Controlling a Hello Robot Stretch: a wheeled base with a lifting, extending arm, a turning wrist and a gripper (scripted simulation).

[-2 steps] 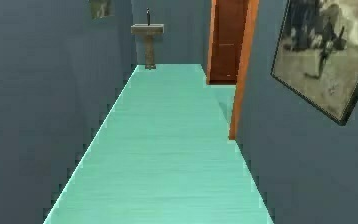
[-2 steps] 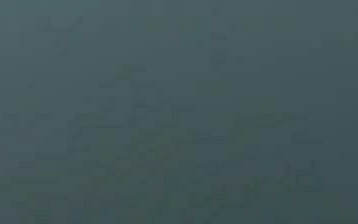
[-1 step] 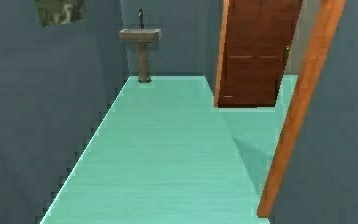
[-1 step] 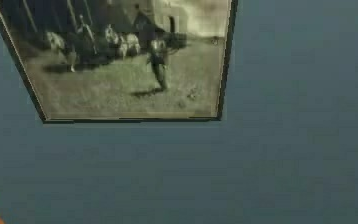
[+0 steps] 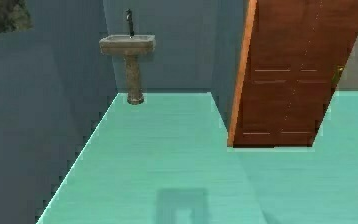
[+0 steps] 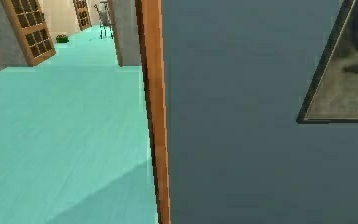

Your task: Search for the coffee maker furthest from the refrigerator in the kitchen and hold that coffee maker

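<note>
Search step: a bathroom-like room, sink (image 5: 128,45) far ahead, door (image 5: 287,70) right. Next, likely leave to find the kitchen. Pincer's state cannot be told.

One pedestal sink (image 5: 128,60) stands at the upper middle of the forward view, with one dark tap (image 5: 129,22) on it. One brown wooden door (image 5: 292,70) is at the right. The arm side view has one dark-framed picture (image 6: 342,70) at the right edge, two paned wooden panels (image 6: 32,30) at the upper left, and one small dark green thing (image 6: 62,39) on the floor.
</note>
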